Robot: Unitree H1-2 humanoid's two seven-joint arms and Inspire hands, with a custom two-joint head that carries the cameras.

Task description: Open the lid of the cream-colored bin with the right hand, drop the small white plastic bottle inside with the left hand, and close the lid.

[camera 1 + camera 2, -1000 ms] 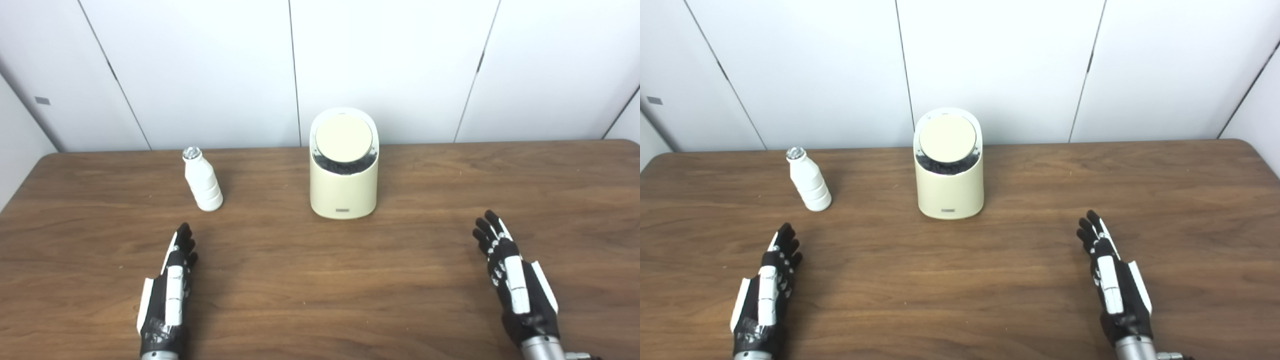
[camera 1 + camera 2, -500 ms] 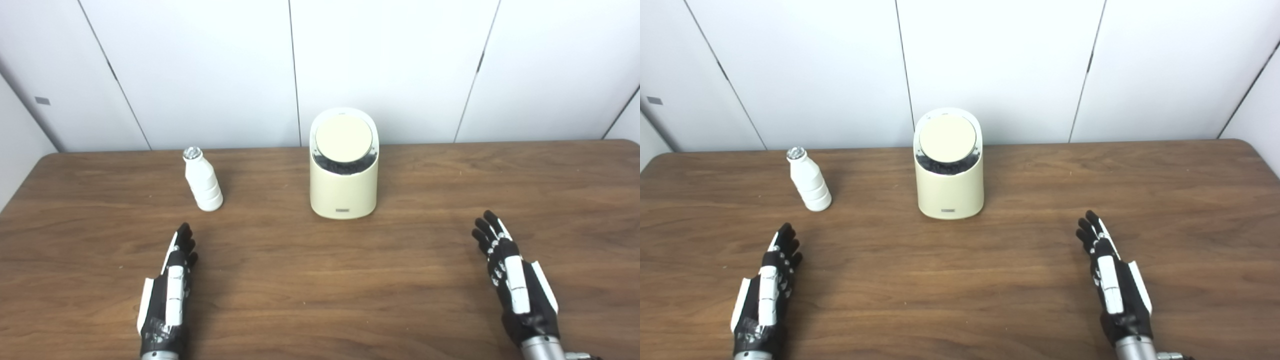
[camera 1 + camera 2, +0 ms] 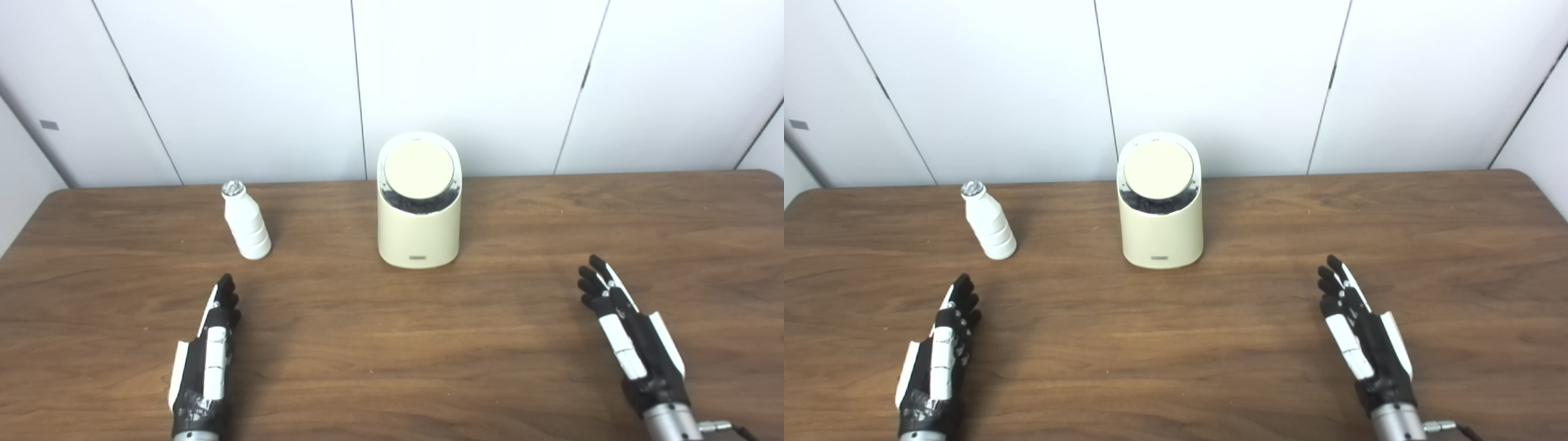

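We see two main risks. First, the bin (image 3: 419, 214) is light-looking and stands free on the table (image 3: 392, 343); if our right hand (image 3: 631, 340) pushes the lid (image 3: 419, 171) sideways instead of down or up at its edge, the whole bin prob slides or tips back toward the wall. The lid sits tilted toward us with a dark gap at its front edge, so a bad contact pt could jam it. Second, the bottle (image 3: 246, 222) is narrow and upright, well left of the bin; a clumsy reach w/ our left hand (image 3: 205, 361) could knock it over and send it rolling.

Both hands are empty, fingers extended and slightly apart, low over the table near the front edge. Neither touches bin or bottle; contact w/ the tabletop we can't tell.
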